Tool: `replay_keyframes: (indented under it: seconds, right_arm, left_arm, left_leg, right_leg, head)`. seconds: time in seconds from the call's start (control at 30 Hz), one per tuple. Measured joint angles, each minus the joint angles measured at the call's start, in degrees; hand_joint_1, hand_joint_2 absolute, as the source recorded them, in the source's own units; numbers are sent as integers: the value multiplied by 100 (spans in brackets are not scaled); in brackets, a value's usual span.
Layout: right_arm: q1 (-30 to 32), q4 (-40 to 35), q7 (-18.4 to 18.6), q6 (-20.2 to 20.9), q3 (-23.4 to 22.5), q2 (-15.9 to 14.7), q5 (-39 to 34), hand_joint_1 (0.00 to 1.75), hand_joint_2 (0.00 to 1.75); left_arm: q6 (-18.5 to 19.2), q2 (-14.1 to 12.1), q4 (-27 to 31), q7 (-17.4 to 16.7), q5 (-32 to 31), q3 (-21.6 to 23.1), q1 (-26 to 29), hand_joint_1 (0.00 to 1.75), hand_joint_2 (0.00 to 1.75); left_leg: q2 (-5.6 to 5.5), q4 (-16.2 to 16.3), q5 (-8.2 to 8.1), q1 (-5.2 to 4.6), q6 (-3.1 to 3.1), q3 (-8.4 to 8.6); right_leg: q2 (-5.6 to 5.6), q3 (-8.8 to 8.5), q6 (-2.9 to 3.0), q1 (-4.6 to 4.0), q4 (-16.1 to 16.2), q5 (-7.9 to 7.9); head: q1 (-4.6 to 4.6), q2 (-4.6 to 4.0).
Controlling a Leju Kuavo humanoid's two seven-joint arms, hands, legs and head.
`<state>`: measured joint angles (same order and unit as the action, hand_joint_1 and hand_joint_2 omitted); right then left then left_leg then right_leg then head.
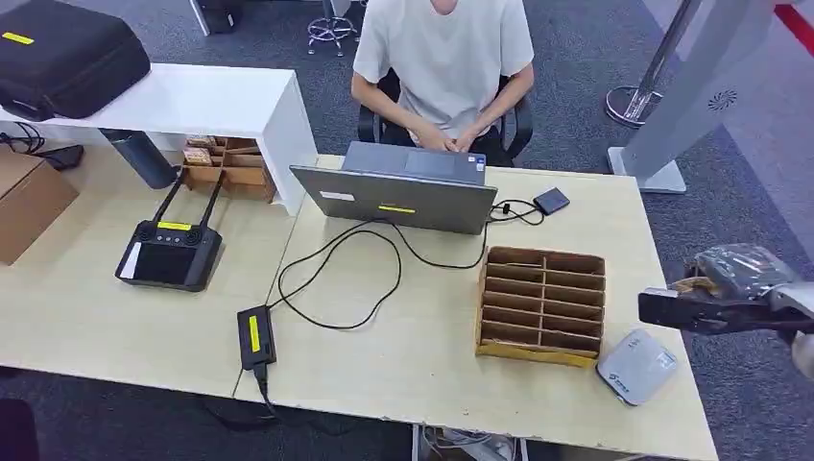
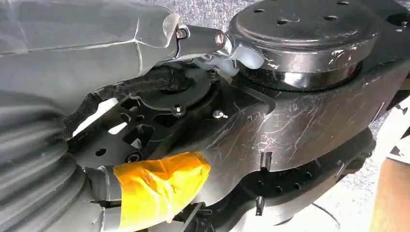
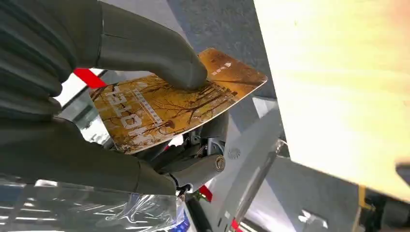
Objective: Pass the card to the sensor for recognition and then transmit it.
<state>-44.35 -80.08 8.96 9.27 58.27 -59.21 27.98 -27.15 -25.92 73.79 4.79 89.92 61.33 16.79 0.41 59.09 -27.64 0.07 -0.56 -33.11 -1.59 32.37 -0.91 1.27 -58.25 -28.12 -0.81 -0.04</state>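
Right hand [image 3: 121, 96], off the table's right edge, pinches the orange card [image 3: 174, 101] under its thumb, so it should carry the card flat and low over the grey sensor [image 1: 636, 366] by the wooden organizer [image 1: 542, 305].

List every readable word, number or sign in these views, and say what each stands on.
"HOTEL": on the golden card pinched in the right robot hand, printed upside down in this view.
Yellow labels on the laptop, power adapter, controller and black case: too small to read.
Grey sensor markings: blurred.
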Motion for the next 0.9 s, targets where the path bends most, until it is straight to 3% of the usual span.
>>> replay_keyframes:
  seconds: [0.17,0.47,0.9]
  right_arm:
    - [641,-13,2,26,-529,11,155,175,175]
    - [1091,-249,63,490,-1160,-11,225,175,175]
    - [1613,-649,273,1032,-1468,-258,-175,175,175]
  left_arm:
    - [-13,9,-11,-7,0,-2,3,0,175]
    - [-4,26,-46,-22,0,-15,1,0,175]
    - [173,74,-229,-66,0,-66,-17,0,175]
  left_leg:
    - [-2,0,0,0,0,-4]
    - [1,0,0,0,1,-2]
    - [11,0,-1,-1,2,2]
  right_leg:
    - [-4,2,-1,1,0,-1]
    - [-4,3,-1,1,0,-1]
    - [11,8,-2,3,1,-1]
  head:
    - [-2,0]
    - [0,0]
    - [-2,0]
